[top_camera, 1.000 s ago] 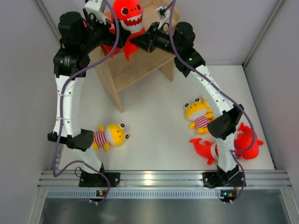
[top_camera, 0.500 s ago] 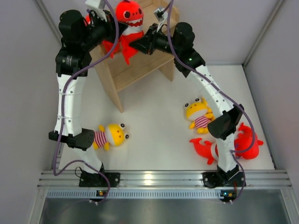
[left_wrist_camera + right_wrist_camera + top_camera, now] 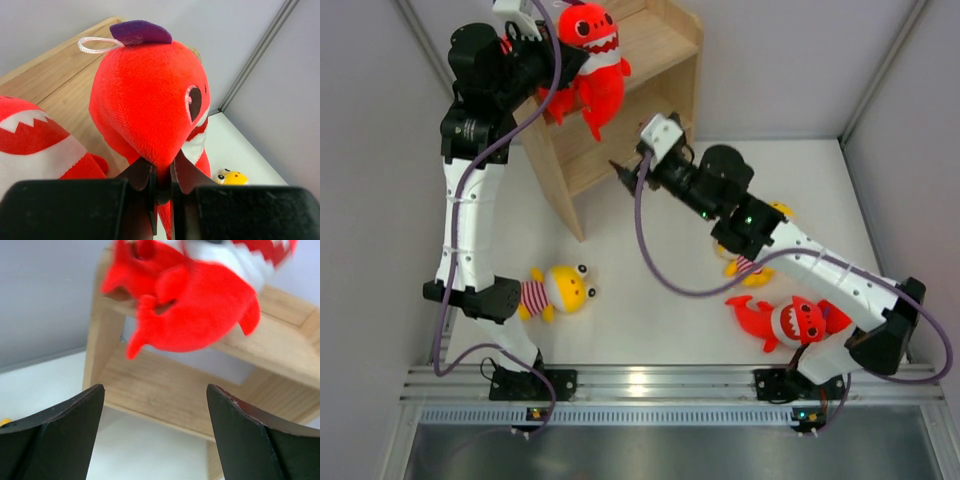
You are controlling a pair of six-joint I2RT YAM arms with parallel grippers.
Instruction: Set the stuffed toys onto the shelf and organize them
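Note:
My left gripper (image 3: 563, 68) is shut on a red shark plush (image 3: 592, 58), pinching its red fabric between the fingers (image 3: 141, 172). The shark (image 3: 150, 95) stands upright at the top of the wooden shelf (image 3: 660, 45), its tail hanging over the front edge. A second red shark (image 3: 35, 145) lies beside it on the shelf top. My right gripper (image 3: 622, 172) stands open and empty in front of the shelf's lower tier (image 3: 165, 390), below the hanging shark (image 3: 195, 305). On the floor lie a yellow striped plush (image 3: 560, 290), two other yellow plushes (image 3: 748, 264) partly under the right arm, and two red sharks (image 3: 790, 320).
The shelf stands at the back, angled, with white floor in front of it. Grey walls close in both sides. The right arm stretches low across the right half of the floor above the four plushes there. A metal rail (image 3: 650, 382) runs along the near edge.
My right gripper has let go of the shark, opened, and pulled back and down from the shelf top. My left gripper has shut on the shark, which now stands further left.

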